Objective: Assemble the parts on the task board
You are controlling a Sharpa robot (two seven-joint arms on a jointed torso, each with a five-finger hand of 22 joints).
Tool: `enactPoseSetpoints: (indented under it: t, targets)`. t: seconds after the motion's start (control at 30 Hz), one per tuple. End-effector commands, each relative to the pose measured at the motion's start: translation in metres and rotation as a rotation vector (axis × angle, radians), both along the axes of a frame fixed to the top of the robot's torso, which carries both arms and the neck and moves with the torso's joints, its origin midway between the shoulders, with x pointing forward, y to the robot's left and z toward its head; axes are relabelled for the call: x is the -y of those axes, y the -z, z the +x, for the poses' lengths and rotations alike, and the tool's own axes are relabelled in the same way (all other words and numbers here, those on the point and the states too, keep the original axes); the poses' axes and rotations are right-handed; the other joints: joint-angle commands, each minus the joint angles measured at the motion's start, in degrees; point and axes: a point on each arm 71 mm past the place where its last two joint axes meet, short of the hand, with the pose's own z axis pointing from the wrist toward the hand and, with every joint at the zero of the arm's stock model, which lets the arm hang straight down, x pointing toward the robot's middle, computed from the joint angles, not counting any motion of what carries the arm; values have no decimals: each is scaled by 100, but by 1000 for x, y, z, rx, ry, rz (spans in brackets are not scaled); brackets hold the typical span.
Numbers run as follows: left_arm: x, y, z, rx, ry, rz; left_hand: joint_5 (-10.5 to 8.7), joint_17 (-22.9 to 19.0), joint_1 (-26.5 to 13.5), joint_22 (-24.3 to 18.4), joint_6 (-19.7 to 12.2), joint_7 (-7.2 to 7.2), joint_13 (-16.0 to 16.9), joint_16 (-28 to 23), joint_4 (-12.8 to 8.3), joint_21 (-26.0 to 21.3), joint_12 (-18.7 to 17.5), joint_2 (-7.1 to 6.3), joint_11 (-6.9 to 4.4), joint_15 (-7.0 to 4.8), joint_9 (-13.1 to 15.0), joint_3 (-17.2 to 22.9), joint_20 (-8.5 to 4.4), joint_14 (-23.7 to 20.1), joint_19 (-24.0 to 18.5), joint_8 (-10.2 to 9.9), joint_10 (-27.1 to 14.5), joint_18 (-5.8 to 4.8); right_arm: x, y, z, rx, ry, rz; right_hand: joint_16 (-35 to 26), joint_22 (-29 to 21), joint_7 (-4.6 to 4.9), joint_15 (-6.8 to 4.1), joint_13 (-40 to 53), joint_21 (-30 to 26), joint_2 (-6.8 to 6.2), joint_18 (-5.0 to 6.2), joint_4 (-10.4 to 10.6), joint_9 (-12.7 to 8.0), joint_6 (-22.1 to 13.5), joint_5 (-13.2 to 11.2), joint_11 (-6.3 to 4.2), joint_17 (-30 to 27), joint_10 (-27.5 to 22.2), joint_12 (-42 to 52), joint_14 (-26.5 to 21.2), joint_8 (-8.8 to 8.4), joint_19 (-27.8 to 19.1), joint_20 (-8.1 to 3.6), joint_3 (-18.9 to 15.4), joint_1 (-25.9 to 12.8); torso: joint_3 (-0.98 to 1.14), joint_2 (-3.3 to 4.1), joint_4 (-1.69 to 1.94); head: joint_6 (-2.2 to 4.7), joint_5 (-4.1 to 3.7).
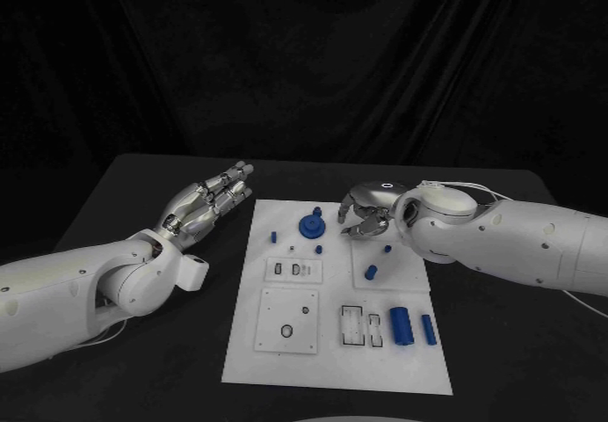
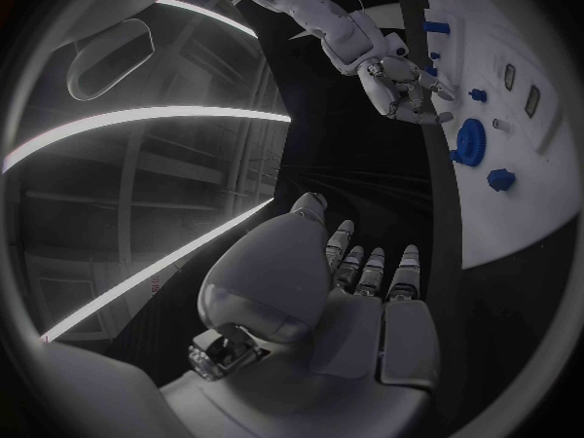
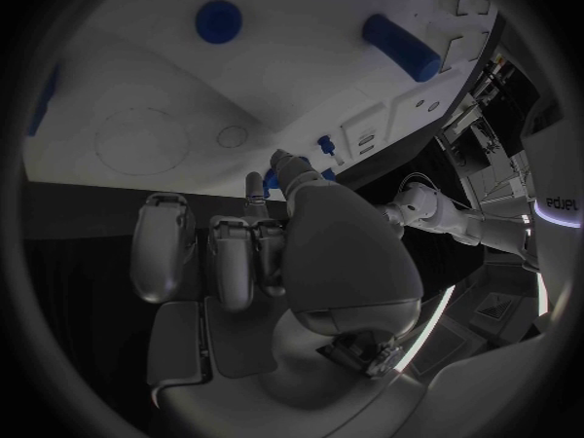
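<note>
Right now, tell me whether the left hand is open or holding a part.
Open. The left hand lies beside the task board with fingers stretched out straight and nothing between them; its wrist view shows the palm bare too.

Black table w/ dark curtain behind it.

The white rectangular task board lies at the centre of the black table. A blue round gear part sits near the board's far edge. Two blue cylindrical parts lie side by side near the board's right edge, toward its near corner.
</note>
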Motion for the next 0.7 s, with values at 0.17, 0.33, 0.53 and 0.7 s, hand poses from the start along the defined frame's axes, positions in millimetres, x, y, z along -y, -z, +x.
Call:
enactPoseSetpoints:
  t: [0.17, 0.33, 0.53, 0.7]
  targets:
    - [-1, -2, -1, 20, 4, -12, 26, -5, 70, 8, 45, 7, 5, -21, -9, 30, -11, 15, 53, 37, 8, 38, 45, -2, 16, 42, 2, 105, 34, -35, -2, 84, 79, 31, -353, 724, -46, 17, 1509, -404, 13, 107, 218, -265, -271, -347, 5, 1108, 588, 14, 476, -389, -160, -8, -16, -81, -7, 4, -7, 38, -32]
    - [-2, -2, -1, 20, 2, -11, 26, -5, 72, 9, 52, 8, 6, -21, -11, 32, -10, 13, 53, 37, 9, 41, 45, -2, 18, 43, 6, 105, 64, -50, -14, 84, 133, 23, -1076, 601, -161, -67, 1221, -705, 11, 151, 360, -536, -255, -614, -84, 375, 361, -315, 313, -635, -205, -90, -104, -136, -12, 11, 3, 31, -57]
    - [-2, -2, -1, 20, 3, -12, 26, -5, 72, 9, 52, 8, 6, -21, -11, 32, -10, 13, 53, 37, 9, 41, 45, -2, 18, 43, 6, 105, 98, -50, -25, 81, 199, 16, -1470, 847, -177, 11, 1097, -227, 40, 23, 414, -758, -124, -623, -65, -102, 396, -441, 346, -769, 90, -43, -202, -139, 8, 14, -3, 21, -63]
    - [-1, -2, -1, 18, 5, -12, 28, -5, 77, 6, 53, 8, 6, -21, -16, 26, -10, 8, 53, 38, 10, 48, 46, -2, 12, 45, 6, 105, 124, -35, -32, 67, 254, -37, -1283, 1077, -173, 14, 1060, 250, 73, -72, 428, -825, 1, -602, -63, 13, 423, -473, 405, -776, 284, -33, -245, -192, 1, 12, 22, 33, -85]
